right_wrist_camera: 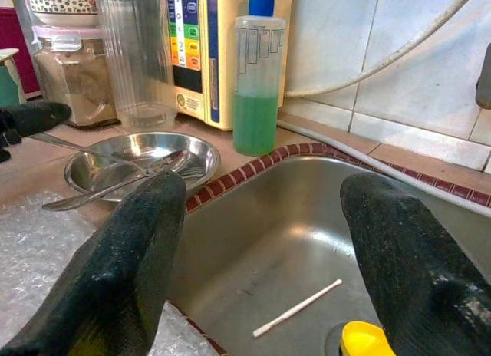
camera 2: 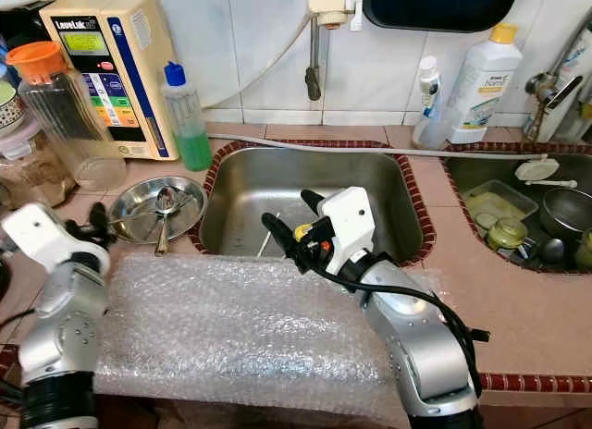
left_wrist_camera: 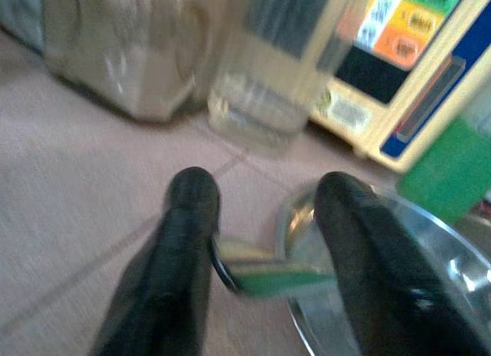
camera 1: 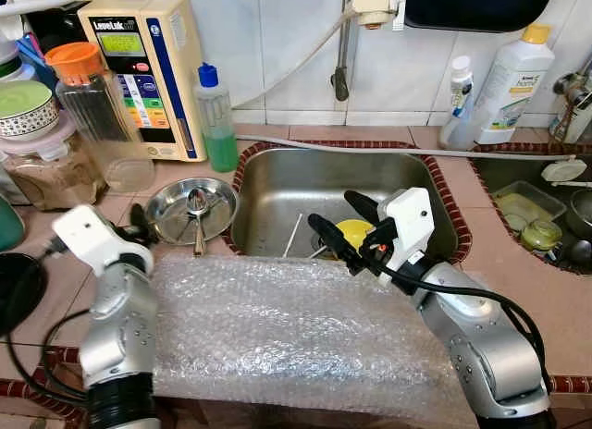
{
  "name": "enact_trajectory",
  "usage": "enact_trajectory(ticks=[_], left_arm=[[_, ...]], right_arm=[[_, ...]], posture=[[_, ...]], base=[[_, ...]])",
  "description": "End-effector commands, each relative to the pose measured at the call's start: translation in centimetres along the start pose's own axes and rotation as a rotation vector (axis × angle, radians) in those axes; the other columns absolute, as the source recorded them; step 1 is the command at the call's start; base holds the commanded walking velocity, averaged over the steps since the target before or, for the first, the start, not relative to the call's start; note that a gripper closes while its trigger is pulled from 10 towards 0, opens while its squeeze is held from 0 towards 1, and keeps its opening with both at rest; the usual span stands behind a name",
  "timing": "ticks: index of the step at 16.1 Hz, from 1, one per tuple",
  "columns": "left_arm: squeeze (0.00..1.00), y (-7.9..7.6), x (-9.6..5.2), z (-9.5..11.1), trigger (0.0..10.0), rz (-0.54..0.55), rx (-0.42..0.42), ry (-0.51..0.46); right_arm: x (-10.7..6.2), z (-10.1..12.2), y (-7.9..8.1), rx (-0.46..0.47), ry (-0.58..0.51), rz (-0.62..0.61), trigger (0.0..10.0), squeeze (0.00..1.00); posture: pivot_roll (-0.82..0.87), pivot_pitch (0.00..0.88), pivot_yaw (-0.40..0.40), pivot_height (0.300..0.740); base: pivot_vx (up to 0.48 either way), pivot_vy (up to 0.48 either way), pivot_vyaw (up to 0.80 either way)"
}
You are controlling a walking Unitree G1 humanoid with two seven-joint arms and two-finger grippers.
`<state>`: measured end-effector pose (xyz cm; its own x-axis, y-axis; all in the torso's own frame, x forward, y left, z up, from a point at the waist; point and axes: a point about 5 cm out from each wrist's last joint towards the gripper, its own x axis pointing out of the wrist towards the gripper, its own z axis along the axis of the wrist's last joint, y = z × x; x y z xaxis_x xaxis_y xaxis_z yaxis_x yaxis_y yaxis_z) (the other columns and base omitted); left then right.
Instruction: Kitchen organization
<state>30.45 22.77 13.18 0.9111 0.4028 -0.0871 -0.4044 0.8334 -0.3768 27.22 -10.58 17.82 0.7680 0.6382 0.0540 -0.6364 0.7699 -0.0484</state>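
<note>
A sheet of bubble wrap (camera 1: 287,332) lies on the counter (camera 1: 518,272); the right gripper (camera 1: 342,227) hangs over the sink (camera 1: 277,184), fingers spread; the left gripper (left_wrist_camera: 265,248), fingers apart, is beside the steel dish (camera 1: 176,207).

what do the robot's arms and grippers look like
Both arms are silver metal tubes with round jointed segments, ending in white boxy wrist housings. The left gripper and right gripper each have two long black fingers, rough and matte with rounded tips. Black cables run along each arm, and small red and orange wires show at the right wrist.
</note>
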Motion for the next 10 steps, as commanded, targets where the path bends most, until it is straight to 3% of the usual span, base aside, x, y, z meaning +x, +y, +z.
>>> enact_trajectory(ticks=[1,5,10], left_arm=[[0.00,-0.2,0.1,1.2,0.0,0.004,0.034,-0.056],[0.00,-0.4,0.2,2.1,0.0,-0.019,0.069,-0.106],[0.00,-1.4,0.6,3.4,0.0,-0.066,0.040,-0.157]], right_arm=[[0.2,0.5,-0.3,-0.010,-0.021,-0.004,10.0,0.00],[0.5,0.6,-0.5,-0.013,-0.032,-0.013,10.0,0.00],[0.7,0.6,-0.9,-0.011,-0.042,-0.040,10.0,0.00]], posture=[[0.06,0.000,0.060,0.740],[0.07,0.000,0.065,0.740],[0.07,0.000,0.073,0.740]], base=[[0.000,0.000,0.00],[0.000,0.000,0.00],[0.000,0.000,0.00]])
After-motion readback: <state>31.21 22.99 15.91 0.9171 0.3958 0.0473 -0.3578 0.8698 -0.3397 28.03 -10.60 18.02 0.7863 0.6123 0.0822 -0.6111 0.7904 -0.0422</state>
